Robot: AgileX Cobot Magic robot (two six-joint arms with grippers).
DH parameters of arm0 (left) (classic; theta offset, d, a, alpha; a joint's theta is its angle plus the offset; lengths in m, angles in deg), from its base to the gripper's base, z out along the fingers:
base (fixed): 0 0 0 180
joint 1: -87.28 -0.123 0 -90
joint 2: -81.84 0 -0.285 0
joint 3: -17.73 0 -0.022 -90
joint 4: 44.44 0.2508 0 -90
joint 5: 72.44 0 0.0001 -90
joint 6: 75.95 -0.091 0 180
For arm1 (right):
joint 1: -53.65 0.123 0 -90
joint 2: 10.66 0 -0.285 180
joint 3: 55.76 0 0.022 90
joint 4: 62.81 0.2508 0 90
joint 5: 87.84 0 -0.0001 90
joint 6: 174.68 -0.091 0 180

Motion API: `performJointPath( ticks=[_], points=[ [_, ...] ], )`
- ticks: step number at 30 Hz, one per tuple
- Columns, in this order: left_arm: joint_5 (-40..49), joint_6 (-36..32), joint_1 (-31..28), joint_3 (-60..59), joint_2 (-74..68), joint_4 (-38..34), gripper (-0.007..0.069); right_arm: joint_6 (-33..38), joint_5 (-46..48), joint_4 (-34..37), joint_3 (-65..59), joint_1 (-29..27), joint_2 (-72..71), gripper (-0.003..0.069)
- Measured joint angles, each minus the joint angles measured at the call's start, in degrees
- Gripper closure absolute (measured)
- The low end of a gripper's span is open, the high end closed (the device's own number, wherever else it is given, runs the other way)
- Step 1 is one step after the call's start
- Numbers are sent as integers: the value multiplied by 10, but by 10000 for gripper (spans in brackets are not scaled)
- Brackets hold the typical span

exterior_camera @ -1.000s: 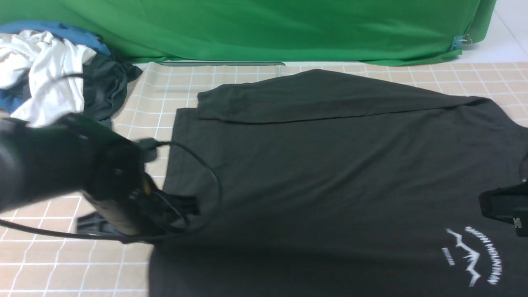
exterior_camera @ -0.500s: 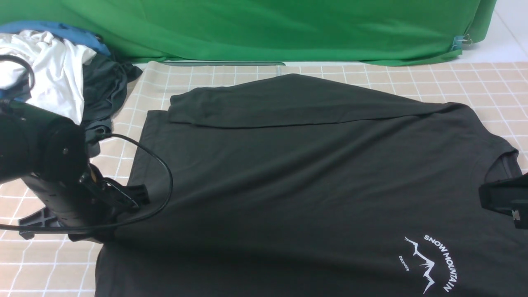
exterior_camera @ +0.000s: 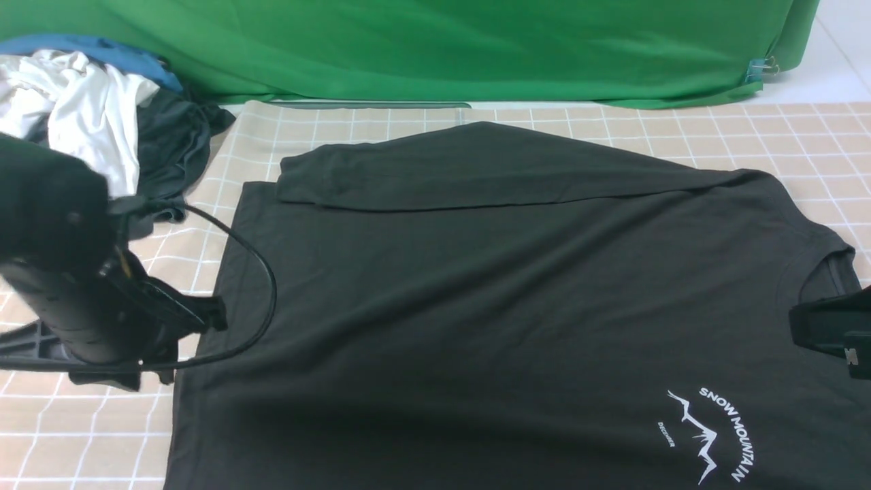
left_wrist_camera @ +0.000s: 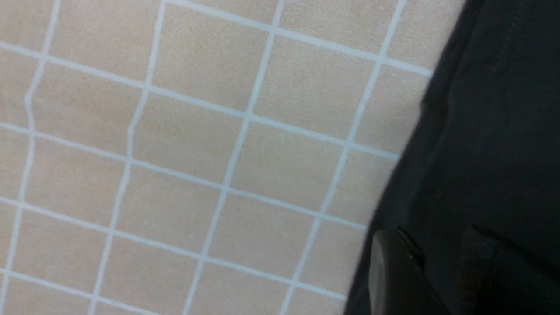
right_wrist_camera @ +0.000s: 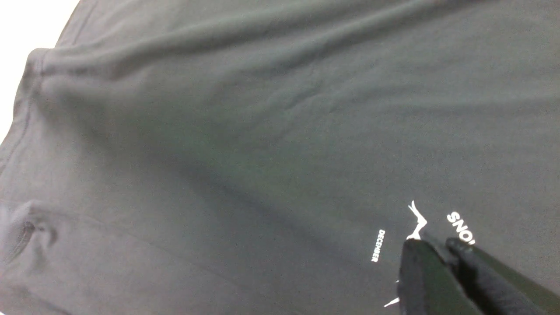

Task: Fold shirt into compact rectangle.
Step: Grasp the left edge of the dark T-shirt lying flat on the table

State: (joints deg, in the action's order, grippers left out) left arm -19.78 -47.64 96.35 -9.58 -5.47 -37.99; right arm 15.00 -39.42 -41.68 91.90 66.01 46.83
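The black shirt [exterior_camera: 476, 306] bears white print [exterior_camera: 708, 435] reading "SNOW MOUNTAIN".

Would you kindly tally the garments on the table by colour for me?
Black: 1, the black shirt
White: 1, the white shirt
Blue: 1, the blue garment
Dark grey: 1, the dark grey garment
Total: 4

**Room only at the edges**

The shirt [exterior_camera: 476, 286] covers most of the tabletop [exterior_camera: 782, 129]. Bare strips run along the far edge and the left edge. A clothes pile [exterior_camera: 88, 122] blocks the far left corner. The left tool [exterior_camera: 204, 320] stands at the shirt's left side, the right tool [exterior_camera: 827, 333] over its collar.
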Motion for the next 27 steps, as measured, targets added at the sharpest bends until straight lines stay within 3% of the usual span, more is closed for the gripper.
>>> performJointPath(
  ticks=[1, 2, 5, 7, 10, 18, 22, 27],
  points=[
    [-1, -3, 0, -2, 0, -7, 427, 0, 0, 0, 0, 0, 0, 568],
    [-4, -38, 0, -25, 43, -78, 427, 1, 0, 0, 0, 0, 0, 568],
    [4, -81, 0, -87, 98, -185, 427, 1, 0, 0, 0, 0, 0, 568],
    [1, -99, 3, -129, 125, -218, 427, 1, 0, 0, 0, 0, 0, 568],
    [-25, -111, 16, -178, 146, -197, 424, 1, 0, 0, 0, 0, 0, 568],
    [-45, -105, 80, -205, 117, -144, 317, 11, -5, 0, -1, 0, 0, 568],
    [-45, -50, 110, -205, 77, -115, 283, 13, -14, 0, -1, 0, 0, 564],
    [-48, -33, 116, -205, 22, -92, 283, 13, -22, 0, -1, 0, 0, 555]
  ],
)
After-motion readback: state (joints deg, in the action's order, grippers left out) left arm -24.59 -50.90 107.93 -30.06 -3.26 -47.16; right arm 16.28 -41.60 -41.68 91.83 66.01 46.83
